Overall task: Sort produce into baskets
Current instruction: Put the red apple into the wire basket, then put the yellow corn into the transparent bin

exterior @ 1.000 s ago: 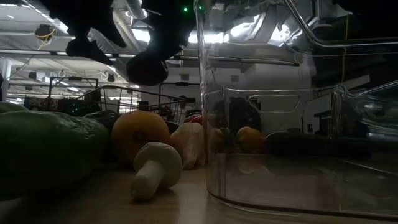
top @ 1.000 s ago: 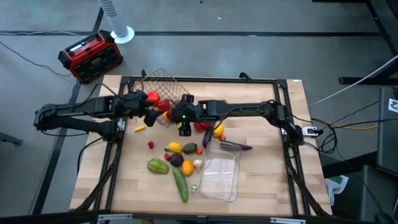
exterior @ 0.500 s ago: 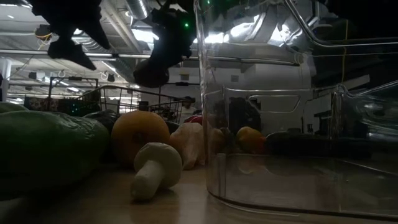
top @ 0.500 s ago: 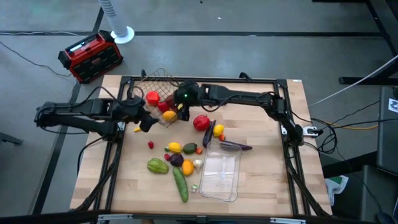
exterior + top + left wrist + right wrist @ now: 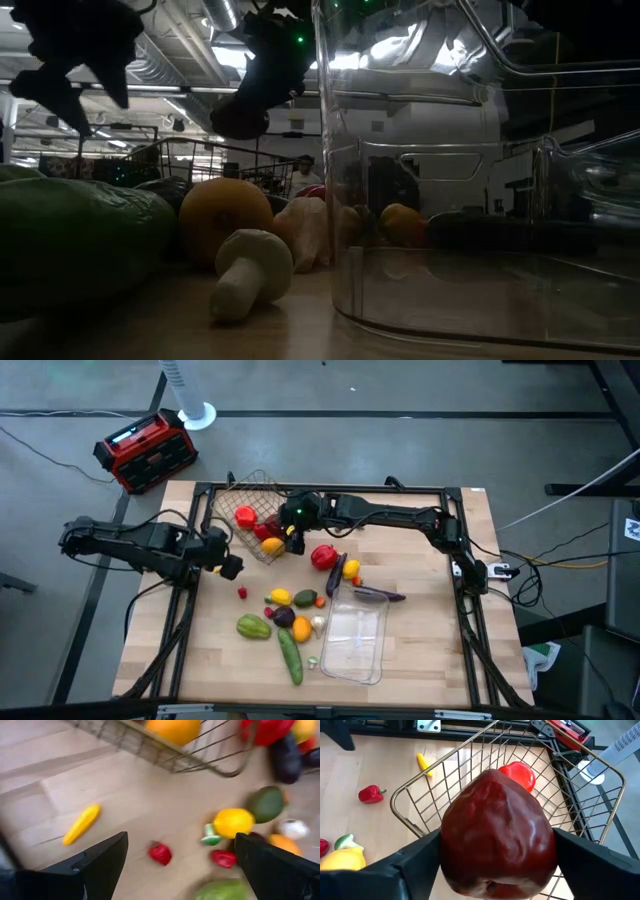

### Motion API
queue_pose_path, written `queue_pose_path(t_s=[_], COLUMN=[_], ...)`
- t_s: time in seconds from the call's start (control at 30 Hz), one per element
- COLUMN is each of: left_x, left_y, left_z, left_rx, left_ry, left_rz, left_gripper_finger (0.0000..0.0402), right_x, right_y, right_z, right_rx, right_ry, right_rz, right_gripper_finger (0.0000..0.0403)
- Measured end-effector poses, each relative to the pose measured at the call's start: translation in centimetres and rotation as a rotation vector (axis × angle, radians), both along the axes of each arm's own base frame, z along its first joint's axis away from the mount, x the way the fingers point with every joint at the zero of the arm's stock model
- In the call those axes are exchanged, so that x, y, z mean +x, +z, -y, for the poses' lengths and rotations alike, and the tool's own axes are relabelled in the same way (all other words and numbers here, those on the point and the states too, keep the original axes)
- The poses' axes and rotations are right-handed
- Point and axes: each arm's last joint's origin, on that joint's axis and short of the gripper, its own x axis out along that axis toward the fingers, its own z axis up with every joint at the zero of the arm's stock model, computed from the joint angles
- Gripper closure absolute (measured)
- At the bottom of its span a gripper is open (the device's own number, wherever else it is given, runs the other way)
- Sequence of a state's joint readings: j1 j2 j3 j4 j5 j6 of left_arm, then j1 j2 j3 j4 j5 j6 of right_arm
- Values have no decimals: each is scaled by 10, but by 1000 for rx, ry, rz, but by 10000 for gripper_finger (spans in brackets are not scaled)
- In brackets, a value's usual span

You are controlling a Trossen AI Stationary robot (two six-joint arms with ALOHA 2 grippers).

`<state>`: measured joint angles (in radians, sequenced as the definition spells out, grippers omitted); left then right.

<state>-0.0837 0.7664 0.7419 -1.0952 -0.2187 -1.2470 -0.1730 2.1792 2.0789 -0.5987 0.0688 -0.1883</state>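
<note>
Overhead and low views of the table [image 5: 420,660], with both wrist views. The right gripper [image 5: 291,532] hangs over the wire-mesh basket [image 5: 252,491] at the far left of the table. In its wrist view a dark red fruit [image 5: 497,837] fills the space between the two fingers [image 5: 380,870] and hides much of the basket floor; whether the fingers press on it or merely flank it cannot be made out. Beyond it a brighter red fruit [image 5: 519,775] lies inside the basket.

The left gripper [image 5: 229,568] hovers above bare table just beside the basket's near corner, jaws spread with nothing between them. Its wrist view is blurred: a yellow piece [image 5: 81,823], a small red piece [image 5: 160,853] and a yellow round fruit [image 5: 233,822] show on the wood, with the basket rim above them cut off by the picture's edge.

The remaining produce lies mid-table: a red pepper [image 5: 322,556], an eggplant [image 5: 336,573], a green squash [image 5: 254,626] and a cucumber [image 5: 290,657], beside the clear plastic tray [image 5: 355,645]. In the low view the tray wall [image 5: 430,200] fills the right half and distorts what stands behind it; a mushroom [image 5: 245,270] and an orange fruit [image 5: 225,215] are plain.

A red-and-black box [image 5: 146,450] stands on the floor; its label is too small to read.
</note>
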Motion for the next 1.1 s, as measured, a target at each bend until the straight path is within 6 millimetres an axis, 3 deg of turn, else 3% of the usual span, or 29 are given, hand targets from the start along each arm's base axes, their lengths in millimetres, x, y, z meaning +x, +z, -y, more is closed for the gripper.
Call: queue_pose_path(t_s=[0.13, 0.47, 0.6, 0.93, 1.1], left_x=[1, 17, 26, 44, 46], left_y=[-6, -23, -32, -53, -66], left_z=[0, -1, 0, 2, 2], left_rx=[18, 118, 144, 195, 201], left_ry=[11, -29, -99, -322, -386], left_rz=[-94, -297, -389, -598, -675], left_gripper_finger=[43, 44, 62, 126, 143], right_x=[0, 0, -4, -32, -58], right_y=[0, 0, 4, 67, 92], right_z=[0, -1, -2, -7, -10], right_rx=[-1, -1, 1, -12, -63], right_ry=[0, 1, 4, 30, 27], right_rz=[2, -4, -29, -117, -130], right_gripper_finger=[9, 50, 54, 54, 54])
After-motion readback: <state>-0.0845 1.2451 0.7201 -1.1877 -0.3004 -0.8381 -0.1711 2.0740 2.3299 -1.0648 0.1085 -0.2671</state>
